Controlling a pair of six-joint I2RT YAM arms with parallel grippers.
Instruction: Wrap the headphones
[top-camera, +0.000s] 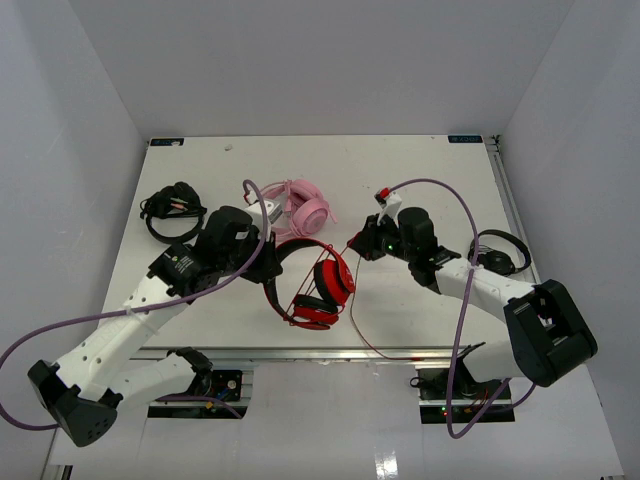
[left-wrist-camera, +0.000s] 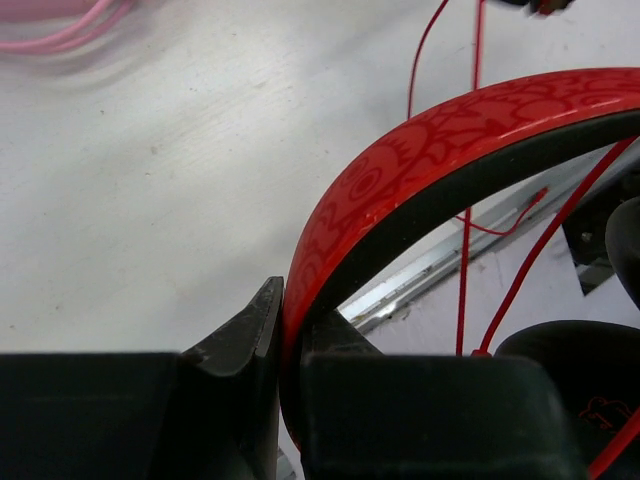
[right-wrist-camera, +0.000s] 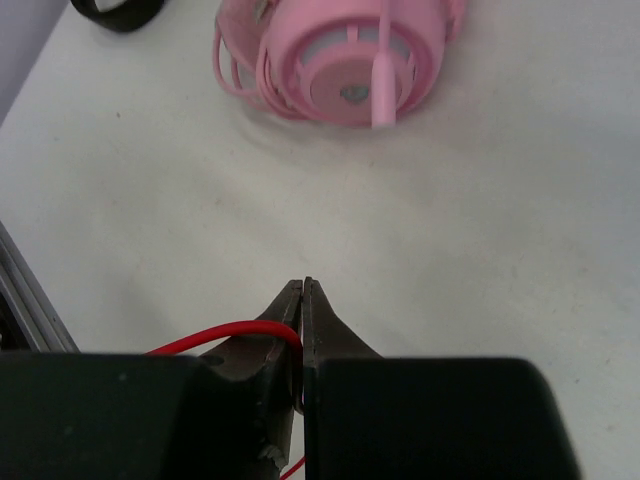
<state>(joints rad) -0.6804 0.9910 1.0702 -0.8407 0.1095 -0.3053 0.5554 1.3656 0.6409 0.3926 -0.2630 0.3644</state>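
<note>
The red headphones (top-camera: 318, 287) are held up over the table's front middle, with their black ear pads toward the front. My left gripper (top-camera: 271, 263) is shut on the left end of their headband. In the left wrist view the patterned red band (left-wrist-camera: 430, 145) arcs out from between the fingers of that gripper (left-wrist-camera: 292, 312). The thin red cable (top-camera: 353, 312) runs from the ear cups across to my right gripper (top-camera: 356, 243), and its loose end goes from there down to the front edge. In the right wrist view that gripper (right-wrist-camera: 303, 290) is shut on the cable (right-wrist-camera: 215, 333), which bends out to the left.
Pink headphones (top-camera: 301, 205) (right-wrist-camera: 350, 65) lie just behind the red ones, ahead of the right gripper. Small black headphones (top-camera: 172, 212) sit at the left, and another black pair (top-camera: 499, 252) at the right. The table's metal front rail (top-camera: 350, 352) is close.
</note>
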